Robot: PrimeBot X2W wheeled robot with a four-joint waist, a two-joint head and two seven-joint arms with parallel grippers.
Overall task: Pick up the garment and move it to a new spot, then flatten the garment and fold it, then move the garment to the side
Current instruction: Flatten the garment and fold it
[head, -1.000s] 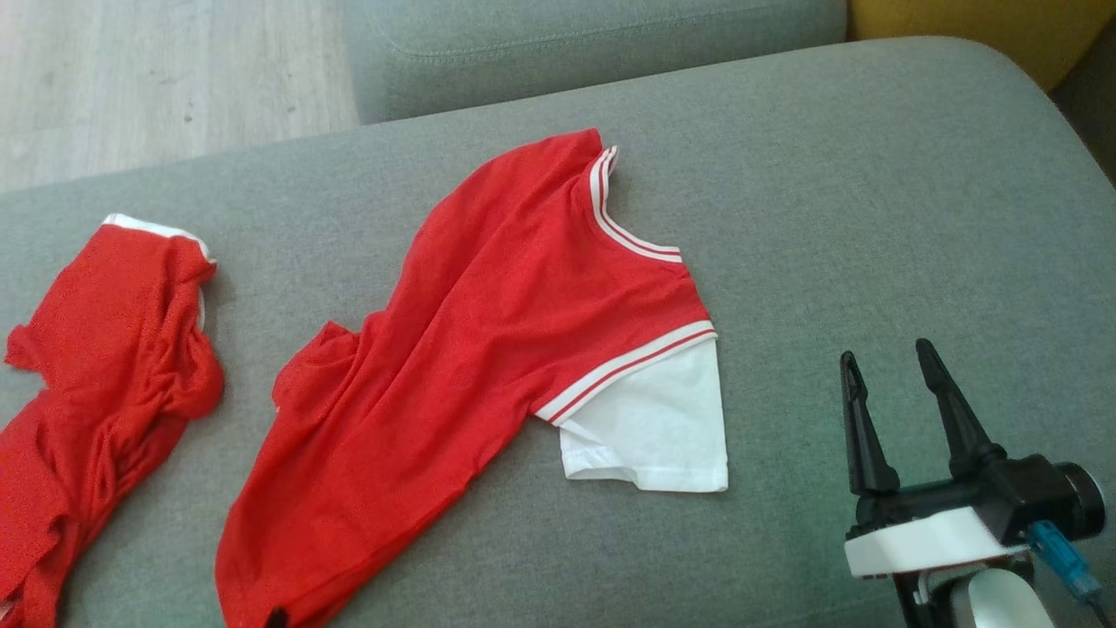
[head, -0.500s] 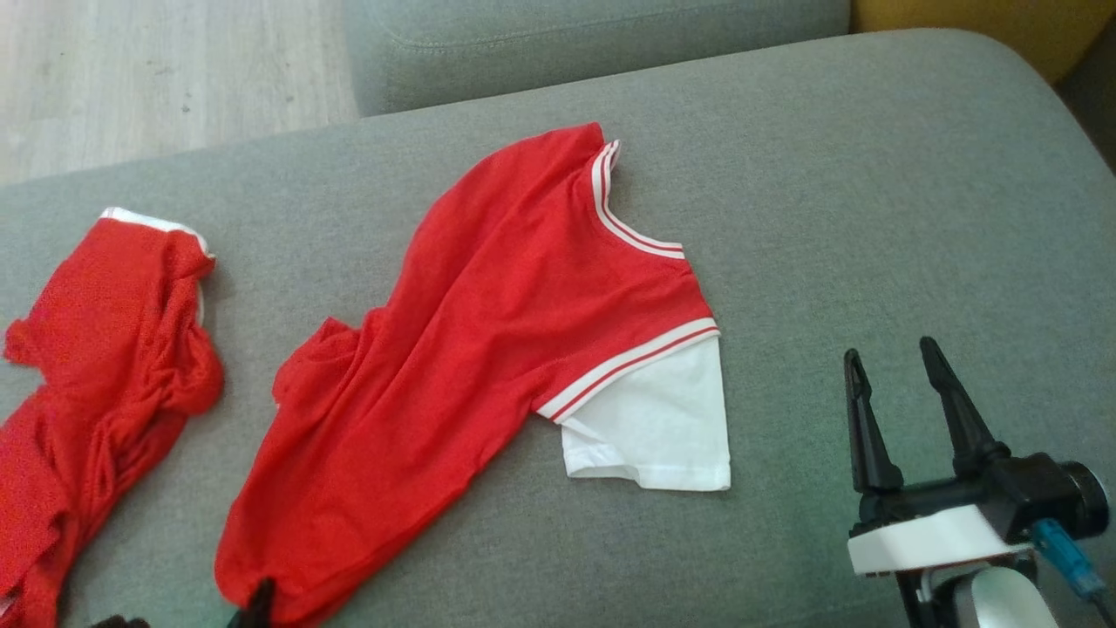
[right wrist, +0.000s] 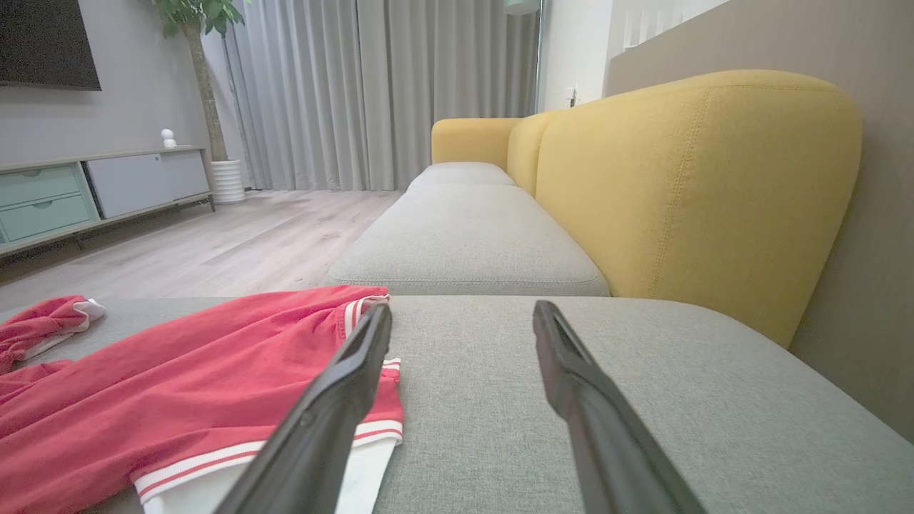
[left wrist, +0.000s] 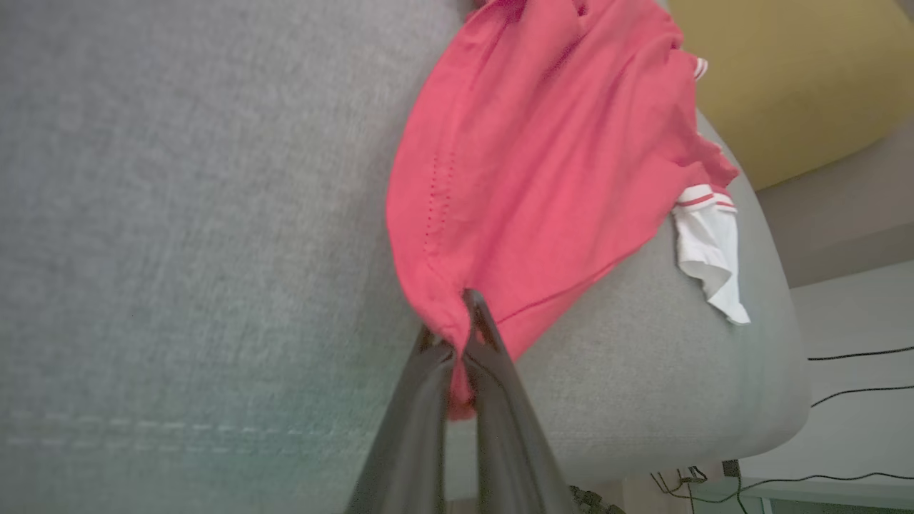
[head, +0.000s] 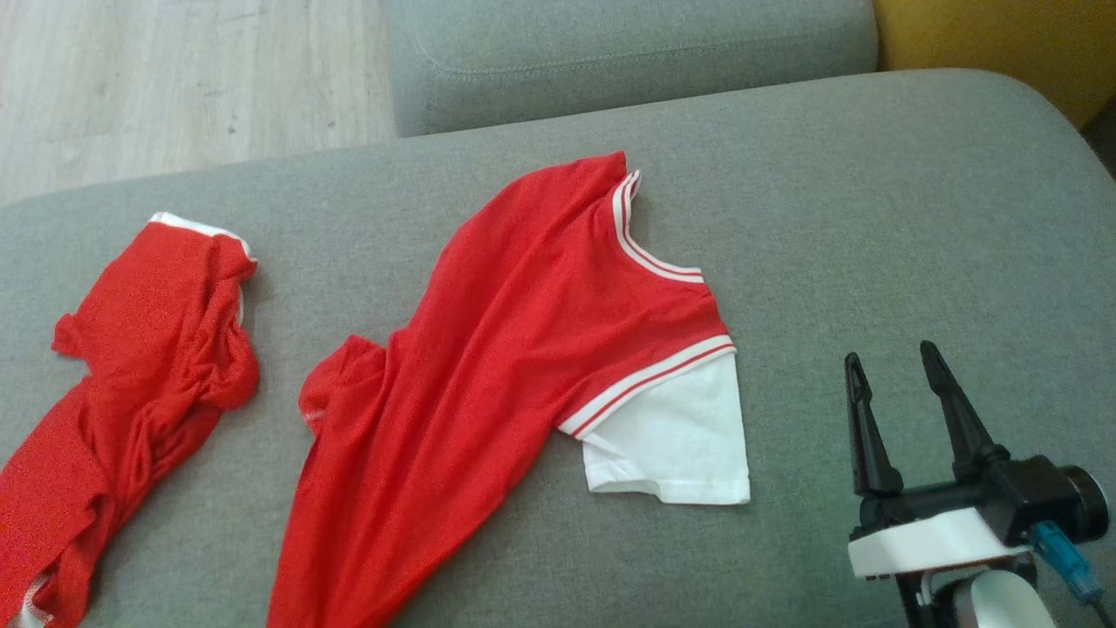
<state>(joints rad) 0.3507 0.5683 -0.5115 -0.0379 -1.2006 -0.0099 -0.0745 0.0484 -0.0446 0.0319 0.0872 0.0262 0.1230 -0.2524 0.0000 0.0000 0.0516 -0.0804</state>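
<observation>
Where the red short-sleeved jersey with a white sleeve and red-and-white striped trim (head: 488,366) lies spread at a slant across the grey fabric sofa seat (head: 872,192), its collar points to the far side. Its lower hem runs off the near edge of the head view. In the left wrist view the left tool (left wrist: 450,320) is closed on a bunched corner of that hem, with a tuft of red cloth pinched between its two dark fingers (left wrist: 500,400). The right tool (head: 889,351) hovers over bare cushion to the right of the white sleeve, near it but apart, its fingers spread wide and holding nothing. A second, crumpled red garment with a white edge (head: 148,349) lies on the same seat, well to the left of the jersey and not touching it. Beyond the seat are another grey cushion (head: 628,52), a pale wooden floor (head: 174,78) and a yellow upholstered backrest (right wrist: 700,185).
</observation>
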